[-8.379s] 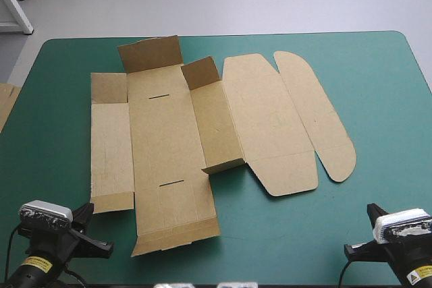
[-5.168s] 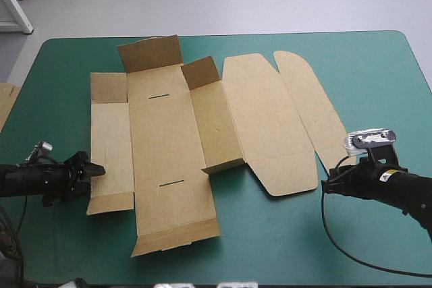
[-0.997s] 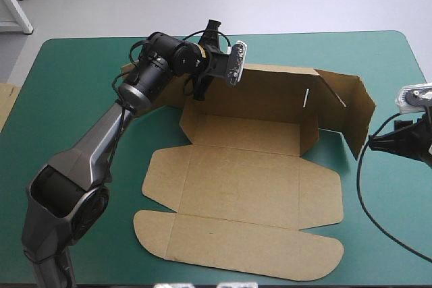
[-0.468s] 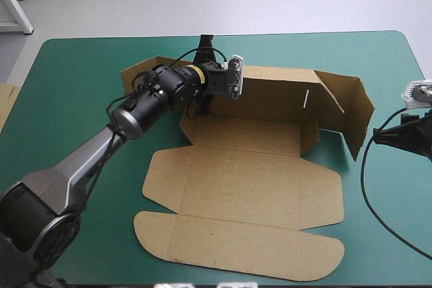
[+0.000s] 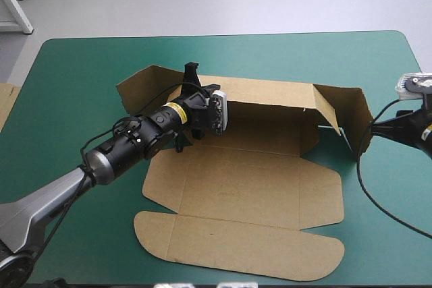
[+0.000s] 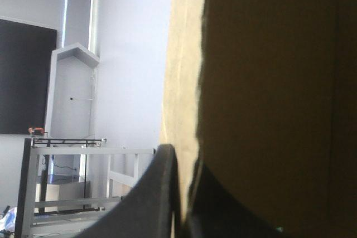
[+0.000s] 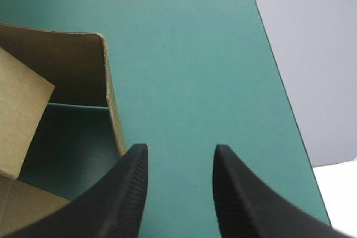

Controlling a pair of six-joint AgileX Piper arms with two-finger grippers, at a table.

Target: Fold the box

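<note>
**A:** Where is the box?

**B:** Mid-table, on the teal-green cover, partly raised. Nearest, toward 6 o'clock, its lid lies flat, with the round-cornered tuck flap at the near edge. Beyond the lid is the tray floor, and behind that the far wall stands up.

**A:** And the left end effector?

**B:** At about 10 o'clock of the box, at the left end of the far wall. In the wrist view, the left end effector has its black fingers all but together, with the brown board pinched between them. Past it, an end flap splays outward toward 9 o'clock.

**A:** The right side?

**B:** At 3 o'clock the other end flap stands upright, angled outward from the wall's end. The right end effector sits just beside it, well above the cover. Seen from its own wrist, the right end effector has its fingers partly open with only bare cover between them. The flap's edge runs close by one finger, and I can't tell whether they touch.

**A:** Anything else?

**B:** A corner of spare board at the table's 9 o'clock edge.
</note>
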